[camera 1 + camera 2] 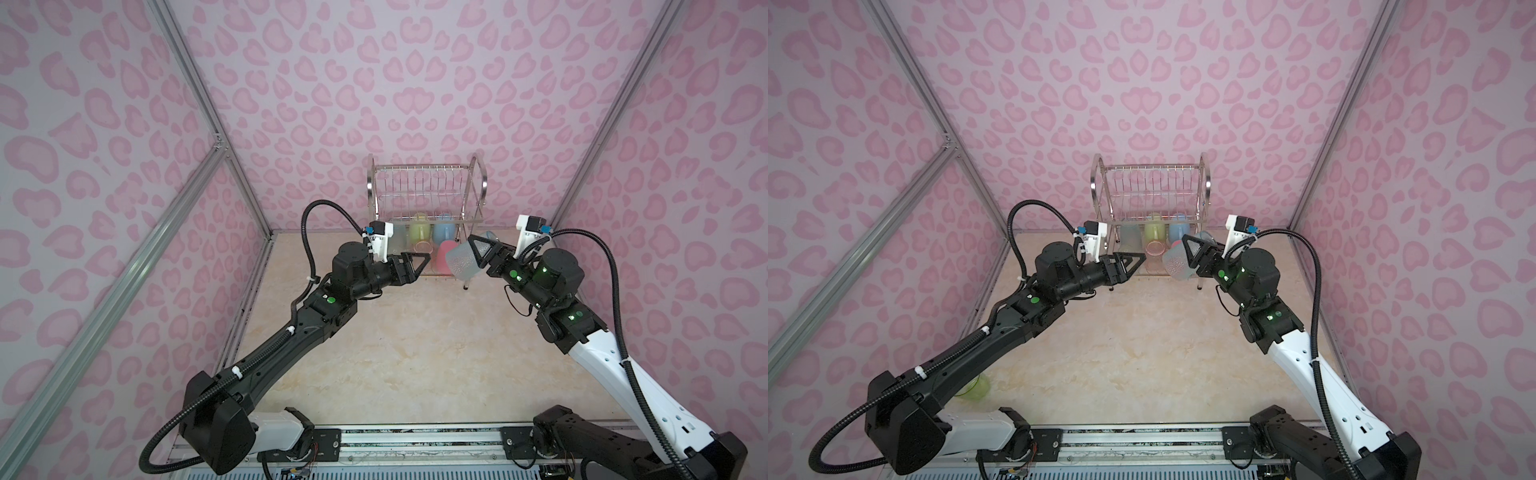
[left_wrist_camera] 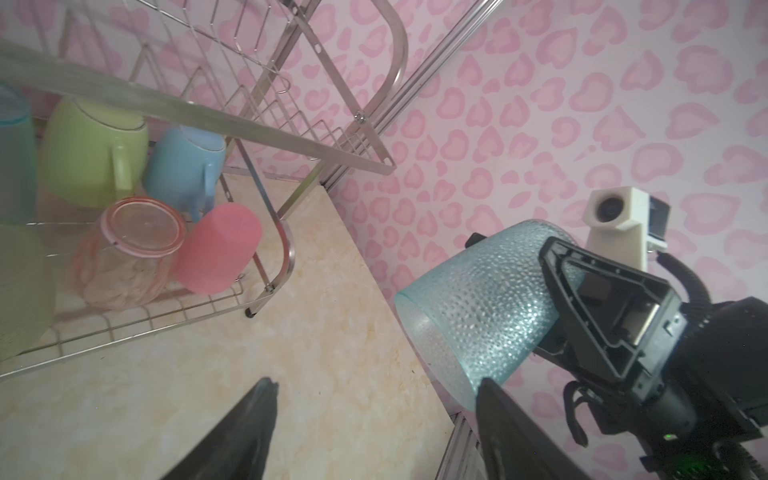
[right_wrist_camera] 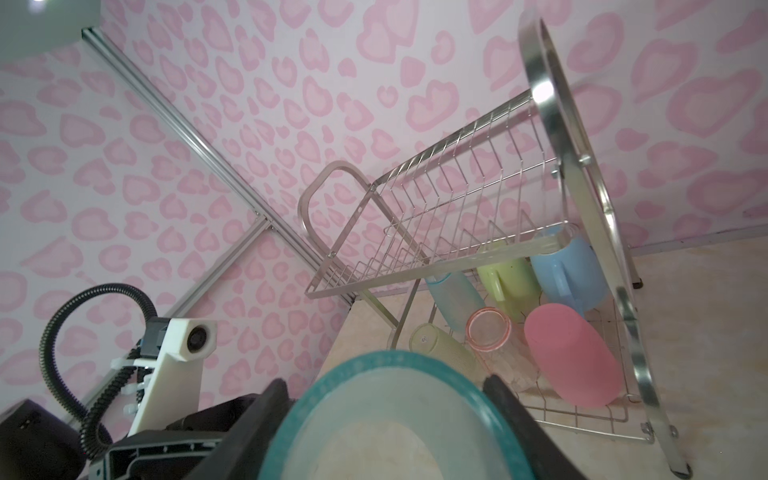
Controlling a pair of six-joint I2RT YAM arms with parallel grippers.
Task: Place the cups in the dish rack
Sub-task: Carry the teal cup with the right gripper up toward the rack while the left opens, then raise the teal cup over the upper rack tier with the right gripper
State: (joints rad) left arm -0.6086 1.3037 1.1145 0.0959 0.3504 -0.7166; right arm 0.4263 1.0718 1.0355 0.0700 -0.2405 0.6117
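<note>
The dish rack [image 1: 484, 174] [image 1: 1204, 178] stands at the back of the table. Its lower tier holds several cups upside down or tipped: a green mug [image 2: 91, 153], a blue mug [image 2: 183, 166], an orange-pink tumbler [image 2: 133, 249] and a pink tumbler [image 2: 216, 249]. My right gripper [image 1: 473, 253] [image 3: 386, 386] is shut on a pale blue dimpled tumbler [image 1: 463, 262] [image 2: 478, 299], held in the air by the rack's front right corner. My left gripper [image 1: 424, 262] [image 2: 376, 386] is open and empty before the rack's front. A yellow-green tumbler [image 1: 976, 386] lies on the table beneath the left arm.
Pink patterned walls with aluminium posts [image 1: 232, 166] close in the table on three sides. A metal rail [image 1: 415, 436] carrying both arm bases runs along the front edge. The beige marble tabletop [image 1: 415, 340] lies between the arms.
</note>
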